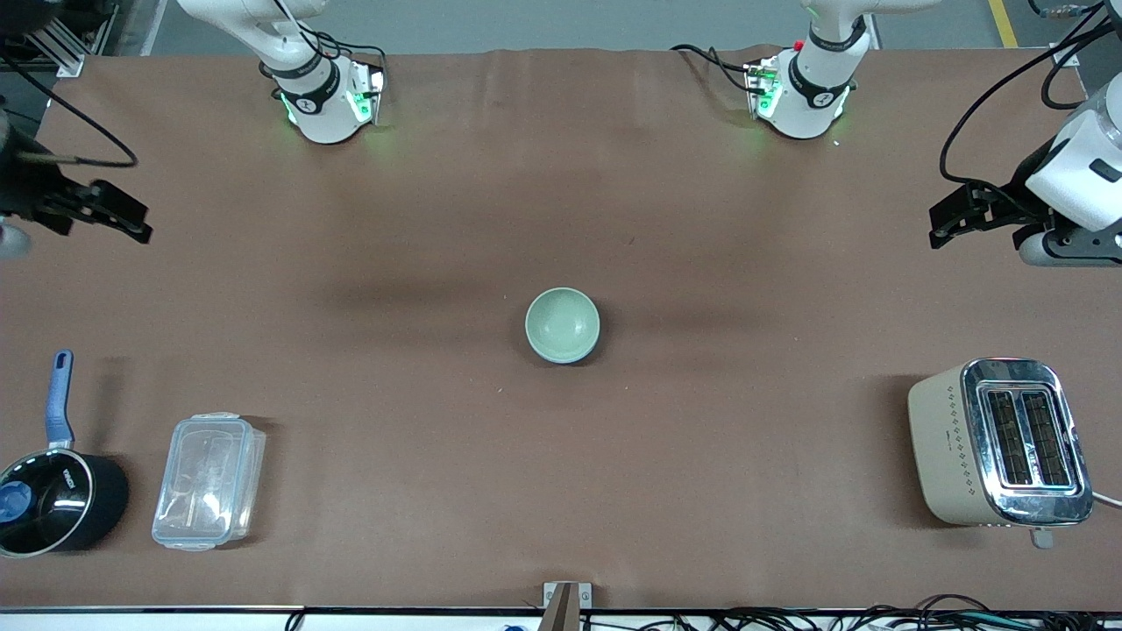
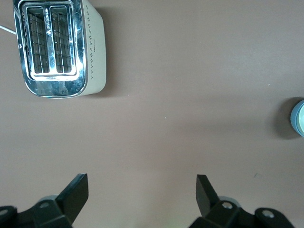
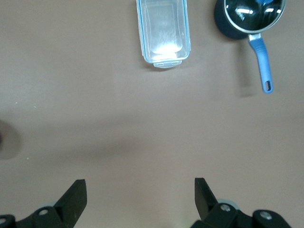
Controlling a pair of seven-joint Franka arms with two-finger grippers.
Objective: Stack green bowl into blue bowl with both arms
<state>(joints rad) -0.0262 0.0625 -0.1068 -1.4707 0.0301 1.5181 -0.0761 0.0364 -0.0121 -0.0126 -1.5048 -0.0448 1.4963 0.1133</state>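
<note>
The green bowl (image 1: pixel 562 325) stands upright at the middle of the table, with nothing in it. Its edge shows in the left wrist view (image 2: pixel 299 118), with a bluish rim. No separate blue bowl shows, and I cannot tell whether it sits under the green bowl. My left gripper (image 1: pixel 940 226) hangs open and empty over bare table at the left arm's end, and the left wrist view shows it too (image 2: pixel 142 183). My right gripper (image 1: pixel 138 223) hangs open and empty over bare table at the right arm's end, and the right wrist view shows it too (image 3: pixel 140 187). Both are well apart from the bowl.
A cream and chrome toaster (image 1: pixel 999 443) stands near the front edge at the left arm's end. A clear plastic box (image 1: pixel 209 480) and a black saucepan with a blue handle (image 1: pixel 54 499) stand near the front edge at the right arm's end.
</note>
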